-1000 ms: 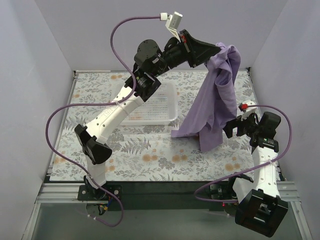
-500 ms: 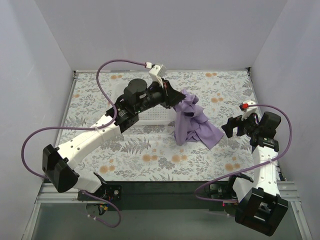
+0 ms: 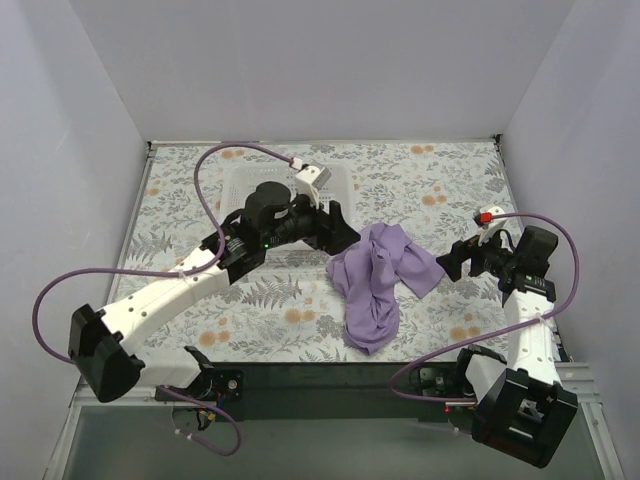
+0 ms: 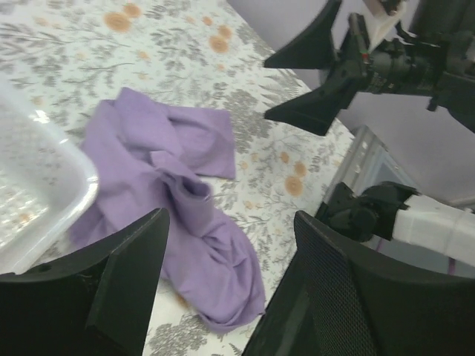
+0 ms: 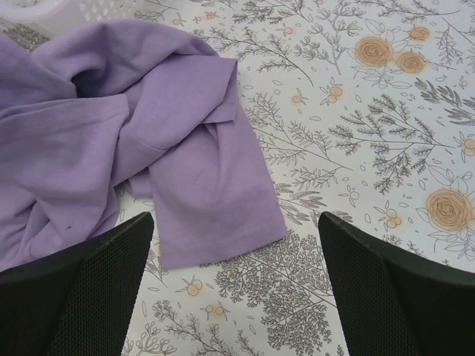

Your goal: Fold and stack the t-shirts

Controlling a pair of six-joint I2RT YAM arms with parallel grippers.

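Top external: t-shirt (image 3: 378, 282) beside left hand (image 3: 345, 230)

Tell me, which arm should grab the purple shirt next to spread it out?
Probably the right. The right pincer is open and faces the t-shirt at its flat, loose corner. The left pincer, also open, hovers by the bunched-up side.

On my right wrist feed the t-shirt (image 5: 148, 141) lies crumpled across the upper left and middle of the frame. One flat flap with a stitched hem reaches toward the bottom centre. The right gripper (image 5: 236, 222) shows its two black fingers (image 5: 74, 297) in the lower corners, spread wide. The flower-patterned table (image 5: 371, 133) fills the right side. A corner of the white mesh basket (image 5: 74, 9) sits at the top left, just beside the cloth.
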